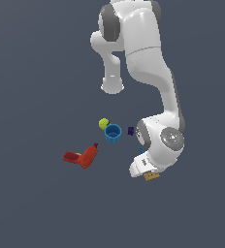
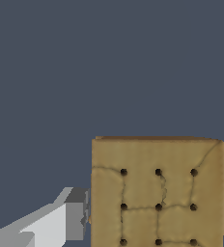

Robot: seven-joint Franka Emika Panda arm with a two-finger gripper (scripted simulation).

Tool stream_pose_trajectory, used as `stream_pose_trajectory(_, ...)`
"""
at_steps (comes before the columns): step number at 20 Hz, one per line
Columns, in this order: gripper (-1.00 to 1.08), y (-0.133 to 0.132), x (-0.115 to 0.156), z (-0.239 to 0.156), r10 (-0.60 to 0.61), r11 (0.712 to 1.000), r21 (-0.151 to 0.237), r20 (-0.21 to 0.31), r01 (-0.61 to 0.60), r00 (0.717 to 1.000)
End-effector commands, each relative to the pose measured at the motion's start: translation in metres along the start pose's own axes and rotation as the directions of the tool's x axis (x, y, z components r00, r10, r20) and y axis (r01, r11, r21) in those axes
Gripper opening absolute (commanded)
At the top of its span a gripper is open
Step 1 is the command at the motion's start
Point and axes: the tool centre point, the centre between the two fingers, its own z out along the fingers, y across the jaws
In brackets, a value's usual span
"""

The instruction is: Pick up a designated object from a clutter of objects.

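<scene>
Plain grey floor, gripper clamped on tan box, no readable txt

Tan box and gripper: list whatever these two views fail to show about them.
- Tan box: the wrist view's edge cuts off its near part; in the exterior view only a corner shows, the arm covering the rest.
- Gripper: only gray fingers flank the box; their contact is hidden, and the exterior view's arm covers them.
- Small blue piece: a sliver in the exterior view, too small to identify.
</scene>
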Motion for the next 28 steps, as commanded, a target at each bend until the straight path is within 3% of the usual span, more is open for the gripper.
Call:
stream_pose_trajectory(1,-1.00,0.000,0.000,-0.004,0.000,1.000,0.000,-0.001,0.000,1.000)
stream_pose_trajectory(12,-1.00,-0.008,-0.004,-0.067,0.000,1.000,0.000,-0.001,0.000,1.000)
stream_pose_trajectory(28,-1.00,-0.031,-0.012,-0.256,-0.001,1.000,0.000,-0.001,0.001,1.000)
